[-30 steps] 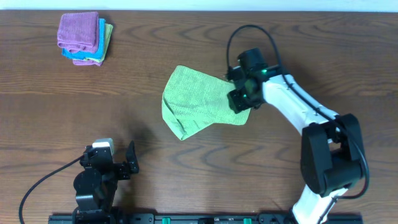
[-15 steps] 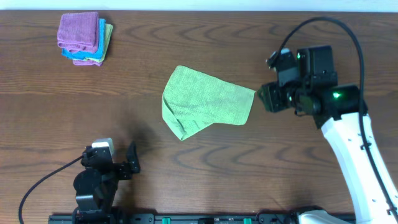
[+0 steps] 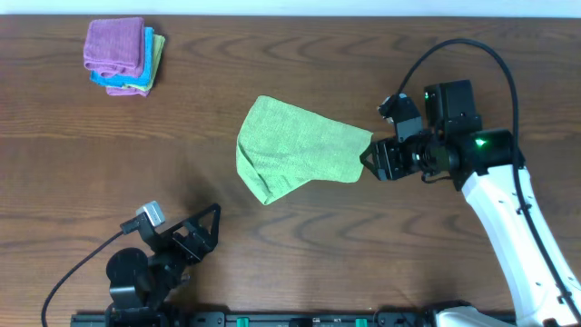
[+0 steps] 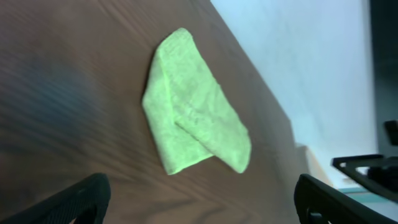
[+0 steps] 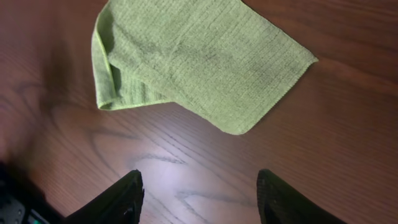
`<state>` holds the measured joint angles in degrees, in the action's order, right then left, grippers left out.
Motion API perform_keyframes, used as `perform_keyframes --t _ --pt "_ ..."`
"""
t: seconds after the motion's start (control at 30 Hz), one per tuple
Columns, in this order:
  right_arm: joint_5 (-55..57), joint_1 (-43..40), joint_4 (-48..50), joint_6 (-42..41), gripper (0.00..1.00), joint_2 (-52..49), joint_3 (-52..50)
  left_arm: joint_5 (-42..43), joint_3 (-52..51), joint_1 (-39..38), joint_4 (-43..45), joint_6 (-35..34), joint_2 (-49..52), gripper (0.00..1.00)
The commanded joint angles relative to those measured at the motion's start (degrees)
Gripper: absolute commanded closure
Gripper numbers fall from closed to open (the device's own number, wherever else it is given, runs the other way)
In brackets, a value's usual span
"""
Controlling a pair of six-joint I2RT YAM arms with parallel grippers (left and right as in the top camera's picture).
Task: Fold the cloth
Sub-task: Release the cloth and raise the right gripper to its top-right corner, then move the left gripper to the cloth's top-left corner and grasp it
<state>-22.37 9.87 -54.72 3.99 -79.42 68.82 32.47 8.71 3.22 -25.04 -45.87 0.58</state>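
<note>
Nearest, at the left, the left gripper (image 3: 194, 234) is empty, its fingers spread wide over the brown wooden table (image 3: 300, 263). Farther back, mid-table, the partly folded green microfibre cloth (image 3: 295, 150) lies flat. The right gripper (image 3: 374, 160), partly open and empty, hovers just right of its corner. Far left sits a stack of folded purple, blue and yellow-green cloths (image 3: 123, 56).

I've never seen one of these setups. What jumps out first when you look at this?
A bright green cloth, loosely folded, lies in the middle of the dark wooden table. The right gripper hovers open just off its right edge. In the far left corner sits a neat stack of folded cloths, purple on top.
</note>
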Motion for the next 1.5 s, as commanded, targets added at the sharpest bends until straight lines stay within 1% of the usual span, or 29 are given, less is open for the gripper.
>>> perform_keyframes --t 0.0,0.07,0.17,0.27,0.37,0.4,0.63,0.73,0.9,1.0,1.13,1.27,1.47 --pt "-1.40 -0.04 0.26 -0.50 0.40 0.46 0.15 4.42 -0.83 -0.20 3.89 -2.91 -0.28 0.03" --pt "-1.40 -0.04 2.36 -0.52 0.38 0.46 0.15 4.96 -0.83 -1.97 8.37 -2.95 0.72 0.00" --pt "-0.92 -0.09 5.84 -0.55 0.36 0.46 0.15 2.60 -0.83 -5.44 11.28 -1.11 4.74 0.00" --pt "2.27 -0.11 8.96 -0.55 0.34 0.46 0.15 -1.33 -0.66 -9.73 14.78 2.01 12.44 0.00" --pt "4.22 -0.72 10.64 -0.52 0.33 0.46 0.15 -5.51 0.90 -13.90 19.32 4.90 23.02 0.00" --pt "4.22 -1.20 10.86 -0.55 0.33 0.46 0.15 -6.56 1.92 -14.88 19.93 6.25 26.14 0.05" --pt "4.15 -5.88 12.37 -0.52 0.32 -0.13 0.15 -12.96 15.63 -19.17 19.23 17.51 50.62 0.04" --pt "4.15 -6.73 13.44 -0.50 0.32 -0.76 0.13 -14.80 21.24 -19.50 19.21 21.11 59.14 0.05" --pt "4.13 -7.13 15.26 -0.48 0.32 -2.05 0.13 -18.97 33.48 -19.50 18.84 30.51 73.72 0.05" --pt "3.82 -7.13 15.76 -0.04 0.33 -4.17 0.13 -21.57 41.20 -19.50 18.84 35.91 82.77 0.03" --pt "0.98 -7.13 17.03 -0.07 0.33 -7.78 0.13 -23.52 50.71 -19.37 18.95 41.99 93.59 0.02" --pt "0.81 -7.13 18.69 -0.09 0.33 -10.86 0.13 -24.28 60.50 -19.28 19.32 44.65 104.28 0.04" --pt "0.87 -7.13 22.12 -0.09 0.33 -13.55 0.13 -23.45 71.21 -19.28 19.17 44.61 115.49 0.04"
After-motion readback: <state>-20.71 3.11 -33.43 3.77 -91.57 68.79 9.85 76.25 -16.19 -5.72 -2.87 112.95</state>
